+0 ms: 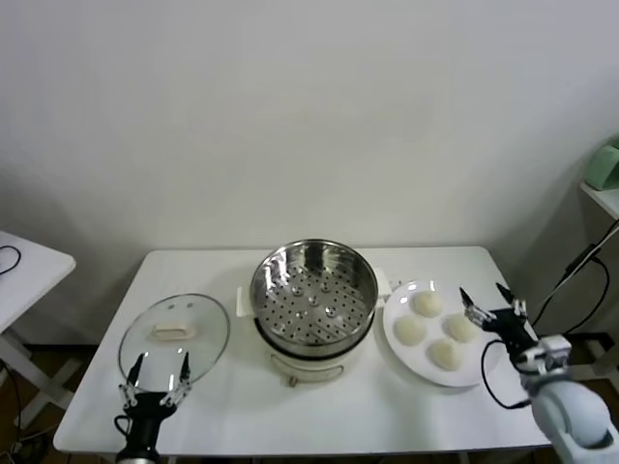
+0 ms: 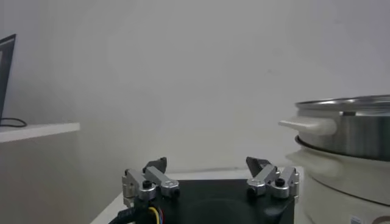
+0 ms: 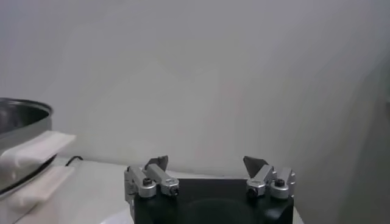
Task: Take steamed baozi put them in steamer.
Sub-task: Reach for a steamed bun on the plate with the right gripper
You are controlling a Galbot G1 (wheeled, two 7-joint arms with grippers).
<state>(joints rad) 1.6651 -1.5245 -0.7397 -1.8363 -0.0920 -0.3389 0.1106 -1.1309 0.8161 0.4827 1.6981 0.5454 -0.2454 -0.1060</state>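
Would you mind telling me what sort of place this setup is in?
Probably a lab mock-up of a kitchen: a bare white table against a blank wall, holding a steamer, glass lid and plated baozi.

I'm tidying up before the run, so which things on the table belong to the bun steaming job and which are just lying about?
Part of the job:
- four steamed baozi on the white plate
- steamer, uncovered and empty
- right gripper, open beside the plate
- glass lid

Just lying about:
- green object on the side shelf

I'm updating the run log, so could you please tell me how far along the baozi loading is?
Nothing is loaded: the steamer is empty and uncovered, its glass lid alongside. All four baozi remain on the plate. The right end effector hovers open beside them; the left end effector waits open by the lid.
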